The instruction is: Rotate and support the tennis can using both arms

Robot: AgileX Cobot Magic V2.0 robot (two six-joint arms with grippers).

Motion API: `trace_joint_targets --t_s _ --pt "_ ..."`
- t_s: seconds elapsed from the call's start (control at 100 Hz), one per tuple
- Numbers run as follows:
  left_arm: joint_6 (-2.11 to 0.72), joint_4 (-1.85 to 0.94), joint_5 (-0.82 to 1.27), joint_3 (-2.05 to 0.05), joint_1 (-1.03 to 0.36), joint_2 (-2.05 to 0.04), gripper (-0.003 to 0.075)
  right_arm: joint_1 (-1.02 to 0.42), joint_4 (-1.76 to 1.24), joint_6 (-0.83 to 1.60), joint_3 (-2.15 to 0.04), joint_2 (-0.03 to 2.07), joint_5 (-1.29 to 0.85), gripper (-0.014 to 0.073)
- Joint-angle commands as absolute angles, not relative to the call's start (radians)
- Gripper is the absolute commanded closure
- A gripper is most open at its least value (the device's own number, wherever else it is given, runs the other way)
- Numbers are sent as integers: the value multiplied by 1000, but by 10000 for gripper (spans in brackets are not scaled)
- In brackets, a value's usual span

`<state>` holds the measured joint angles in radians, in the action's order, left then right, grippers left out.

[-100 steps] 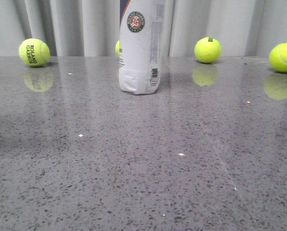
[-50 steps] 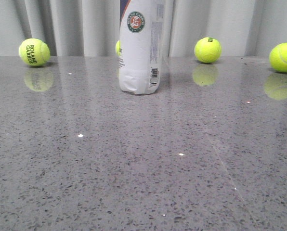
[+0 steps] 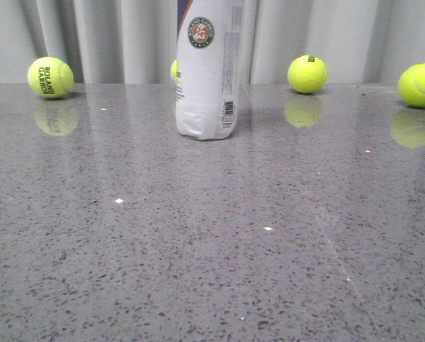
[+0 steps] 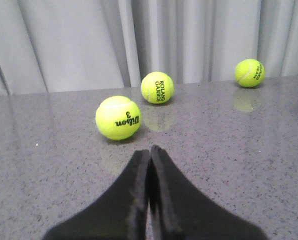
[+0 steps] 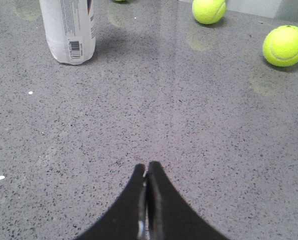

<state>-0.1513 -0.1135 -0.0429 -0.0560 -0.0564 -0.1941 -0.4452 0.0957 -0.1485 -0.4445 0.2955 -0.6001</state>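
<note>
The tennis can stands upright at the back middle of the grey table, white label with the round green-red emblem and a barcode facing me; its top is cut off by the frame. It also shows in the right wrist view. Neither arm shows in the front view. My left gripper is shut and empty, pointing at tennis balls, far from the can. My right gripper is shut and empty above bare table, well short of the can.
Yellow-green tennis balls lie about: one back left, one right of the can, one far right, one half hidden behind the can. The left wrist view shows a Wilson ball close ahead. Grey curtain behind.
</note>
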Motion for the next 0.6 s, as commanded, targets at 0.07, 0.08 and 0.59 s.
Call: trace_joint_targets --t_s 0.07,0.08,0.59 --pt "-115 -113 -98 -2 -40 -107 740 -441 112 -147 -469 304 -522 661" --pt "-115 -113 -94 2 -40 -96 740 -441 112 -147 -469 304 -522 661" --pt "-94 -113 96 45 -10 38 740 -441 112 -147 -469 304 -522 661"
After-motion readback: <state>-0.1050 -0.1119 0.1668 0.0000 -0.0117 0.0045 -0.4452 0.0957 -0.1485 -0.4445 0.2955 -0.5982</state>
